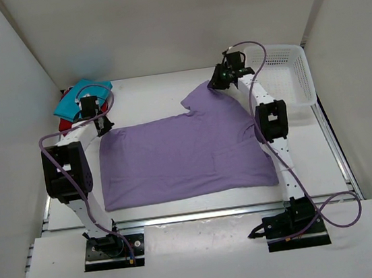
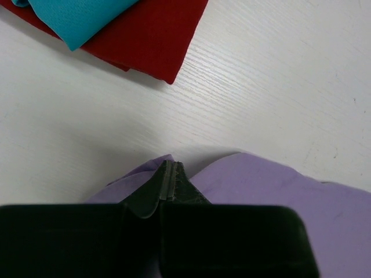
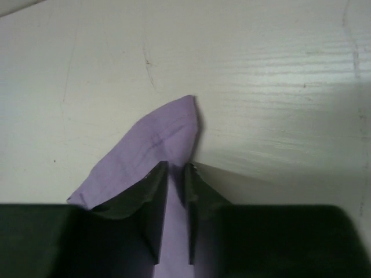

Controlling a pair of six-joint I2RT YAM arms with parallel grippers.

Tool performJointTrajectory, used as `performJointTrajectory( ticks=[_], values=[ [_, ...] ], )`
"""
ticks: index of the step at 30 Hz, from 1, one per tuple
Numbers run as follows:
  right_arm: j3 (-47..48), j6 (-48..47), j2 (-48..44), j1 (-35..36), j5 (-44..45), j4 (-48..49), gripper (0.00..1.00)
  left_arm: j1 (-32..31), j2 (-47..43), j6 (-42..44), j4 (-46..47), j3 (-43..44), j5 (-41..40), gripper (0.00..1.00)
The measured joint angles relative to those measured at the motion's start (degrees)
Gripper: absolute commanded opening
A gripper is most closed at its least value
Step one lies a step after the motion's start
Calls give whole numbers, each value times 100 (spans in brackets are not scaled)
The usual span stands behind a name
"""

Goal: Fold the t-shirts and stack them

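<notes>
A lavender t-shirt (image 1: 182,160) lies spread flat across the middle of the table. My left gripper (image 1: 103,125) is at its far left corner. In the left wrist view the fingers are pressed together (image 2: 168,168) with lavender cloth (image 2: 278,191) peaking up at their tips. My right gripper (image 1: 219,80) is at the far right sleeve. Its fingers (image 3: 175,171) stand narrowly apart astride the sleeve (image 3: 156,145), cloth showing in the gap. A folded teal t-shirt (image 1: 79,98) (image 2: 75,17) rests on a folded red t-shirt (image 1: 64,125) (image 2: 156,35) at the back left.
A white mesh basket (image 1: 286,72) stands at the back right, close behind the right arm. White walls enclose the table on three sides. The folded stack sits just beyond the left gripper.
</notes>
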Motion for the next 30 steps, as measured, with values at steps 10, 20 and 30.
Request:
performJointTrajectory(
  ticks=[10, 20, 30],
  values=[
    [876, 74, 310, -52, -57, -527, 0, 31, -2, -2, 68, -70, 63, 0],
    [1093, -643, -546, 317, 621, -2774, 0, 212, -407, 50, -74, -186, 160, 0],
    [850, -1056, -1405, 1025, 1681, -4046, 0, 227, -901, 79, -103, -455, 247, 0]
  ],
)
